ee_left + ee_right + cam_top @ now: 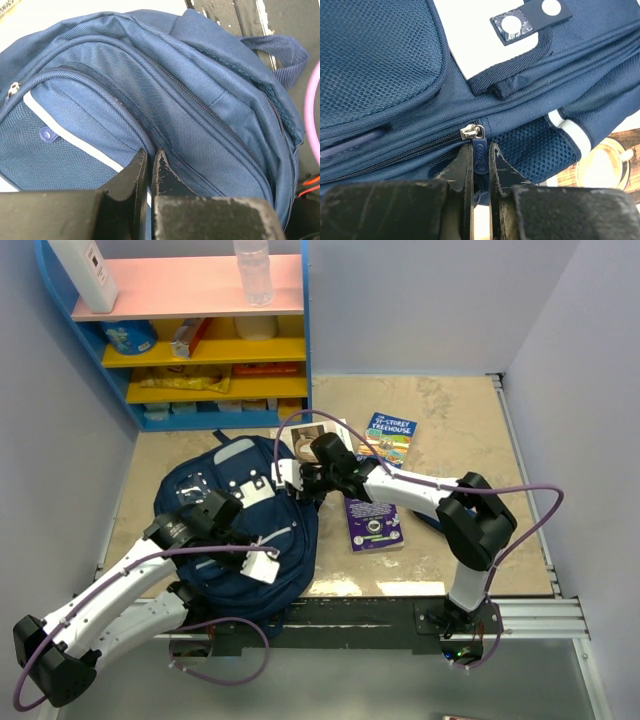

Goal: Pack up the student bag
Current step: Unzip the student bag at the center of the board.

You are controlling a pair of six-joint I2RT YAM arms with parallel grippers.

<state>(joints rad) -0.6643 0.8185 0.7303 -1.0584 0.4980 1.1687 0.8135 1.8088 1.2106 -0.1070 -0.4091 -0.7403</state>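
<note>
— How do we stand on the right?
— Our right gripper (480, 146) is clamped on the blue zipper pull (480, 160), with the arm reaching left across the table (450, 410).
— And our left?
— The left gripper (149, 154) has its jaws nearly together, tips against the fabric. We cannot tell if cloth is pinched. The student bag (292, 540) lies flat, just left of the purple book (380, 530).

Free tabletop (450, 415) only back-R & along R edge; blocked centre-L by student bag (200, 490), back-L by shelf unit (306, 330), mid by books (374, 525) beside/under R arm (420, 490), L arm (120, 595) across bag's near side, walls (590, 390) tight either side.
</note>
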